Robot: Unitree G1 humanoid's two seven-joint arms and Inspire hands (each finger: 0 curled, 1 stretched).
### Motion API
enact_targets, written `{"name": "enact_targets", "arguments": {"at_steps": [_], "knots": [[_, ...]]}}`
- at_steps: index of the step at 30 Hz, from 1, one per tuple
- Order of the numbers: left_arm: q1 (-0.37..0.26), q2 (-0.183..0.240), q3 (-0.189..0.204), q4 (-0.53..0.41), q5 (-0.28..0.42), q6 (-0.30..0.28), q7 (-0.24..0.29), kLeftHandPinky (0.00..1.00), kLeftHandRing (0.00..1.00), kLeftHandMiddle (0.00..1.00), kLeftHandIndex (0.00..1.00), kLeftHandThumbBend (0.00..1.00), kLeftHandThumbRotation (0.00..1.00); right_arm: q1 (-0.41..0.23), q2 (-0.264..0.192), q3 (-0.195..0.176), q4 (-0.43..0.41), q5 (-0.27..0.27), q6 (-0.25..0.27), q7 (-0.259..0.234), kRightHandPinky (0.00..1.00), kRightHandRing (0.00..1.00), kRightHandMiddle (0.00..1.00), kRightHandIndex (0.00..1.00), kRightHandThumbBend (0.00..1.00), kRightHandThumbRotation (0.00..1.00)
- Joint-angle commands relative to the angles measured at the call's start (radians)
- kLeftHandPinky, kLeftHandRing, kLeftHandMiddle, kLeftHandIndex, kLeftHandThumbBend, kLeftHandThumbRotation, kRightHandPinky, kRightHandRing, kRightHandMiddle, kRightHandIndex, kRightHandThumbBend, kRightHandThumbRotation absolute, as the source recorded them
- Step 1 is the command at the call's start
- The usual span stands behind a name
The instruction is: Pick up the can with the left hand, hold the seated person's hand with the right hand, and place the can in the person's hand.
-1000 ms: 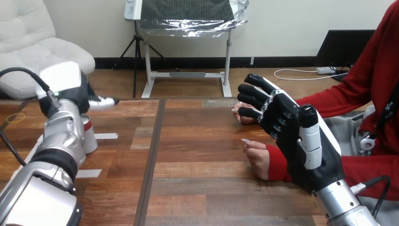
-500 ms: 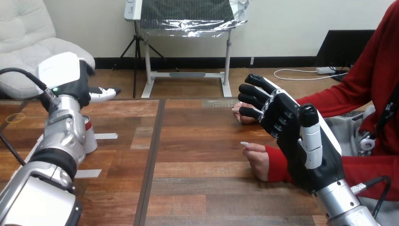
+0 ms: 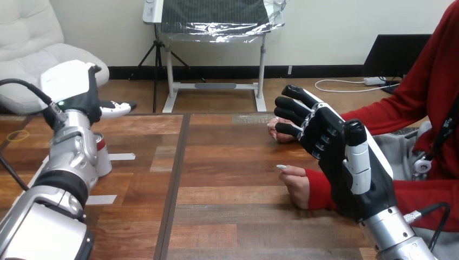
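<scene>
- Two hands are raised, and the left hand (image 3: 73, 89) has the job now. It hangs in the air at the table's left, its white back toward the camera (whether it is spread or curled I cannot tell).
- The right hand (image 3: 335, 157) hovers at the table's right with its fingers (image 3: 289, 115) apart and loosely bent, clamped on nothing.
- The step in hand looks like the reach for the can (image 3: 103, 161); nothing is gripped yet.
- To do it well, the left hand should come down and back toward the robot and spread wide before it arrives. It should then close round the middle of the can's side and keep it upright (a knock from the wrist could tip it).
- The can stands upright on the table (image 3: 227, 179), below the left hand and nearer the robot. It is just beside the left forearm (image 3: 76, 157), which hides part of it.
- Further out, the person's nearer hand (image 3: 296, 183) rests curled on the table beside the right hand's palm. The person's farther hand (image 3: 277, 134) sits behind the right hand's fingertips; whether they touch I cannot tell.
</scene>
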Motion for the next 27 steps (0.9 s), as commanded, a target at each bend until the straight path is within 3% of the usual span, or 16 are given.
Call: {"name": "enact_targets", "arguments": {"at_steps": [1, 12, 27], "knots": [[-0.037, 0.021, -0.013, -0.021, 0.017, 0.018, -0.022, 0.89, 0.87, 0.87, 0.85, 0.87, 0.62, -0.058, 0.000, -0.009, -0.019, 0.004, 0.001, -0.008, 0.84, 0.88, 0.87, 0.88, 0.85, 1.00], [-0.033, 0.023, 0.030, -0.013, -0.032, 0.029, -0.111, 0.96, 0.93, 0.92, 0.91, 0.89, 0.70, -0.061, 0.006, -0.012, -0.004, 0.006, -0.016, -0.009, 0.84, 0.88, 0.87, 0.88, 0.84, 1.00], [-0.023, 0.032, 0.071, -0.007, -0.088, 0.044, -0.199, 0.98, 0.99, 0.99, 0.97, 0.87, 0.80, -0.058, 0.006, -0.011, -0.010, 0.000, -0.021, -0.019, 0.81, 0.87, 0.86, 0.89, 0.83, 1.00]]}}
